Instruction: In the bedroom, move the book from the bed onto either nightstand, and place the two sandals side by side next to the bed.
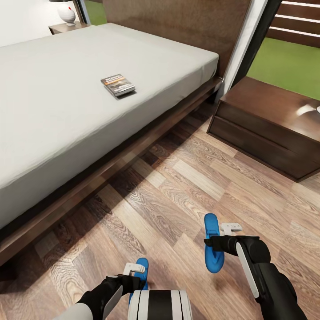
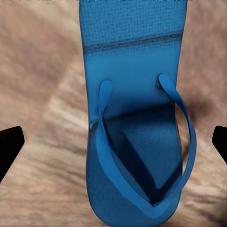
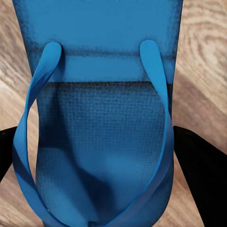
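So only the right arm has a sandal. The right end effector [image 1: 212, 243] is clamped on the right sandal [image 1: 212, 242]: in the right wrist view the dark fingers [image 3: 196, 165] press the sole's edges on both sides, and from the head camera it looks lifted a bit off the floor [image 1: 178, 186], at roughly 5 o'clock. The left end effector [image 1: 133, 280] sits over the left sandal [image 1: 142, 266] down at 6 o'clock, but the fingertips [image 2: 10, 144] stand wide of the sole in its wrist view, so I'd call it spread open, not gripping. My guess is both get handled at once so they end up parallel alongside the bed [image 1: 66, 111]. The book [image 1: 118, 85] lies flat on the mattress around 11 o'clock, untouched. The nightstand [image 1: 271, 122] at 2 o'clock is near the bed's head, an easy drop spot for it later
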{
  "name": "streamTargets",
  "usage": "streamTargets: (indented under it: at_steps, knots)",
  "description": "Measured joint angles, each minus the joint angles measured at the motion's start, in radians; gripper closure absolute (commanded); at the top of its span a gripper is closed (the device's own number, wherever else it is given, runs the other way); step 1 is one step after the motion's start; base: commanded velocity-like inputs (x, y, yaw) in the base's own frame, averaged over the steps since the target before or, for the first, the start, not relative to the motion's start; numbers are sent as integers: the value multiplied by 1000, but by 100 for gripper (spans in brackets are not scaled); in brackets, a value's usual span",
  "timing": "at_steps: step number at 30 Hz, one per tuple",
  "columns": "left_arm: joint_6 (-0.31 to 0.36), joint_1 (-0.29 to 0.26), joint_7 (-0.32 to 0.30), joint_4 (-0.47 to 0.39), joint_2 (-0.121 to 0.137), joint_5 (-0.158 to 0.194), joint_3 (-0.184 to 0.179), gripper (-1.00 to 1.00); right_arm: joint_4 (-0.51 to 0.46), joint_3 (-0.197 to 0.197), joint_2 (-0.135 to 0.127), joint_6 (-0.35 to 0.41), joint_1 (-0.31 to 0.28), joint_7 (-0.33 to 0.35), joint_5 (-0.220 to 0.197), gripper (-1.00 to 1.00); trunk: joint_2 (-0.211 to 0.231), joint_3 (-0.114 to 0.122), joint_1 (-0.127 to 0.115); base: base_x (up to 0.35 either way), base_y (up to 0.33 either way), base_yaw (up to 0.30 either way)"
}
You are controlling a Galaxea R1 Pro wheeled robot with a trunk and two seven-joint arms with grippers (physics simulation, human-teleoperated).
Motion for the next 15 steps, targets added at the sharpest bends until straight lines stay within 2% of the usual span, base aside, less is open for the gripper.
streamTargets:
  at_steps: [3, 15]
  knots:
    - [-1, 0, 0, 0, 0, 0, 0, -100, 0, 0, 0, 0, 0, 0, 0, 100, -1, -11, 1, 0, 0, 0]
    - [-1, 0, 0, 0, -6, 0, 0, -100, 0, 0, 0, 0, 0, 0, 0, 100, -1, -12, 1, 0, 0, 0]
